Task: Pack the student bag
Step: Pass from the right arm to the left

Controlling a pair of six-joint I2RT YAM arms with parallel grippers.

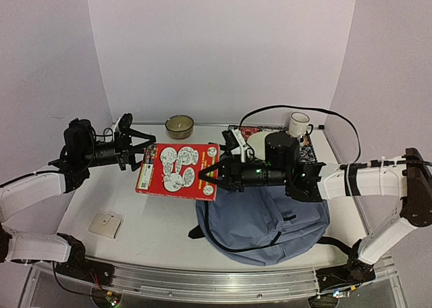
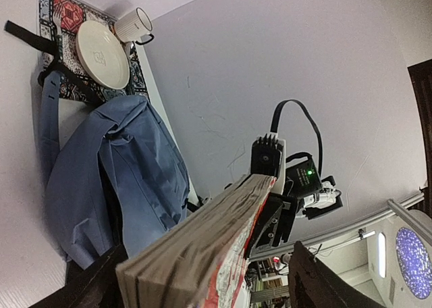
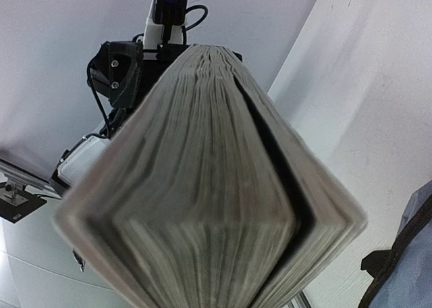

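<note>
A thick red-covered book (image 1: 178, 170) hangs in the air over the table, left of the student bag (image 1: 263, 220). My right gripper (image 1: 214, 175) is shut on the book's right edge and carries it. My left gripper (image 1: 148, 154) stands open around the book's left edge. In the left wrist view its dark fingers (image 2: 317, 281) sit apart from the page block (image 2: 202, 247), with a gap showing. The book's pages (image 3: 202, 186) fill the right wrist view and hide my own fingers there. The blue-grey bag (image 2: 128, 173) lies flat on the table below the right arm.
At the back stand a brown bowl (image 1: 179, 125), a white mug (image 1: 298, 124) and a white plate (image 1: 260, 142) on a patterned mat (image 1: 309, 150). A small pale square pad (image 1: 106, 225) lies near the front left. A black cable (image 1: 223, 244) loops by the bag.
</note>
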